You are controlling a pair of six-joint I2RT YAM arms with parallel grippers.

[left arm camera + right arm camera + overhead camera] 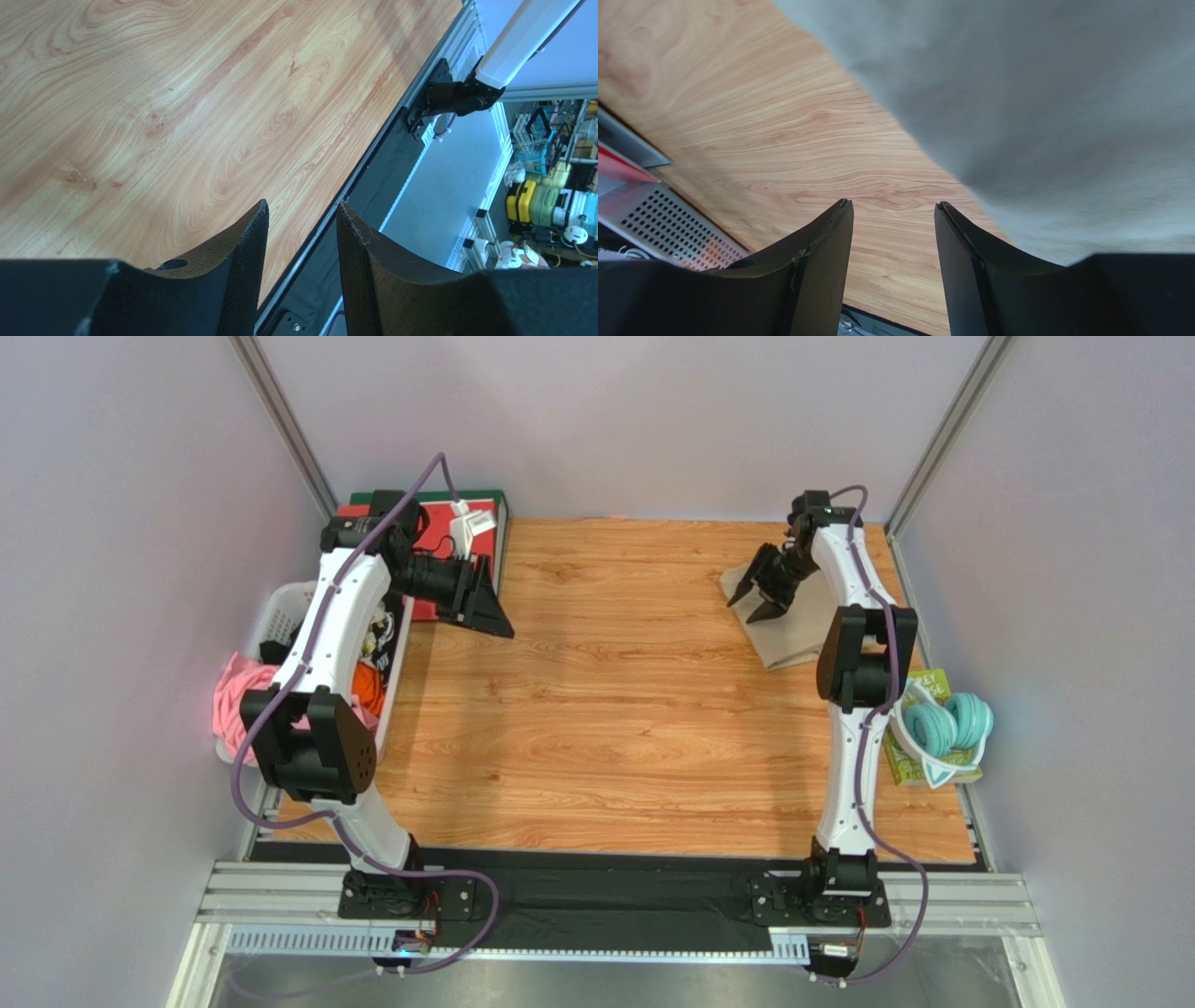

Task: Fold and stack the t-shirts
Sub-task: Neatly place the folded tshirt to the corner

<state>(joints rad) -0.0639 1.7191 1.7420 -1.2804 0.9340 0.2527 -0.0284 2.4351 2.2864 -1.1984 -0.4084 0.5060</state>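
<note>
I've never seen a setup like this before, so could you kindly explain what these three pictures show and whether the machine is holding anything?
These are two robot arms bolted at the near edge of a wooden table. The wide picture comes from a fixed camera above and behind them; the other two come from cameras on each wrist, looking past that arm's own two fingers. The left gripper hangs over bare wood with its jaws apart and nothing between them. The right gripper is also open and empty, poised at the edge of a folded beige t-shirt lying near the table's far right corner. At the left edge sits a white basket of other clothes; teal headphones lie off the right edge.
</note>
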